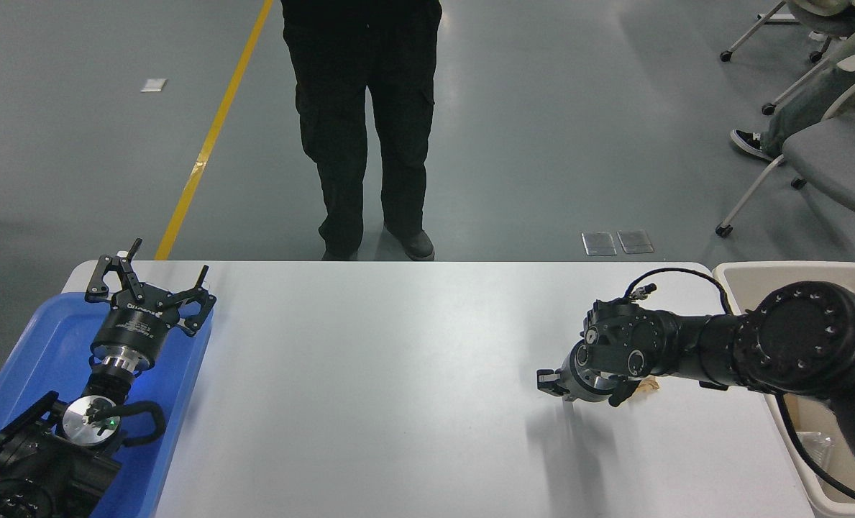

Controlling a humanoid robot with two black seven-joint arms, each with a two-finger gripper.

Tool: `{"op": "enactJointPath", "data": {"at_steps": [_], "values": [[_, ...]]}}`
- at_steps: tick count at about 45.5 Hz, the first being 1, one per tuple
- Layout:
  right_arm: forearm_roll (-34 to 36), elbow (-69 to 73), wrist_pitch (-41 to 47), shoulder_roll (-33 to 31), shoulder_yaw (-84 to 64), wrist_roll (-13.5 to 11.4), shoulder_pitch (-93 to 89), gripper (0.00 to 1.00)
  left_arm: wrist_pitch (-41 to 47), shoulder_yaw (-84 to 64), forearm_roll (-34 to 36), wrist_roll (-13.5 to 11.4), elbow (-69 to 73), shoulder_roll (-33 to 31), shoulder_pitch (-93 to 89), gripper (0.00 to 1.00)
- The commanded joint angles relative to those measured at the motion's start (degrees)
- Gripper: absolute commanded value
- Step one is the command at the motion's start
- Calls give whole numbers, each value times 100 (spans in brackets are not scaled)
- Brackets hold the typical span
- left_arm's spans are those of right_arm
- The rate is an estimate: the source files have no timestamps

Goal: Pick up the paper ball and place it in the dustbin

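The white table (398, 374) takes up most of the scene, a smooth matte slab with rounded far corners and a wide bare middle. Beyond it lies grey polished floor crossed by a yellow line (211, 137), and a person in black trousers (362, 122) stands just past the far edge. Grey office chairs (830, 151) on castors crowd the far right, with someone's shoe (747, 142) showing among them.

At the table's right edge sits the dustbin (772, 277), cream-beige plastic with a thick rounded rim and smooth deep walls; much of its opening is covered by the bulky black right arm (808, 345), which reaches leftward over the rim and out above the table. A cable loops over that arm's wrist. On the left a shallow blue tray (39, 345), glossy, with rounded corners, lies under the parked left arm, whose left gripper (150, 284) stands with its thin black fingers spread wide, empty.

The right gripper (589, 387) points down and to the left, low over the tabletop, throwing a soft shadow below it. Its fingers are turned away from me, so I cannot tell how far apart they are or whether they grip anything.

The paper ball (648, 385) shows only as a tan crumpled sliver just behind the gripper's right side, near the table surface and well short of the bin. Too little shows to judge its long axis.
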Motion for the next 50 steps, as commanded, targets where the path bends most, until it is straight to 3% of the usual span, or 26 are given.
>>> {"op": "enactJointPath", "data": {"at_steps": [1,50], "values": [[-5,8,3,0,7,-15,-15,0,0,0,0,1,0,0,0,99],[4,52,20,0,16,-15,-6,0,0,0,0,-8,0,0,0,99]]}}
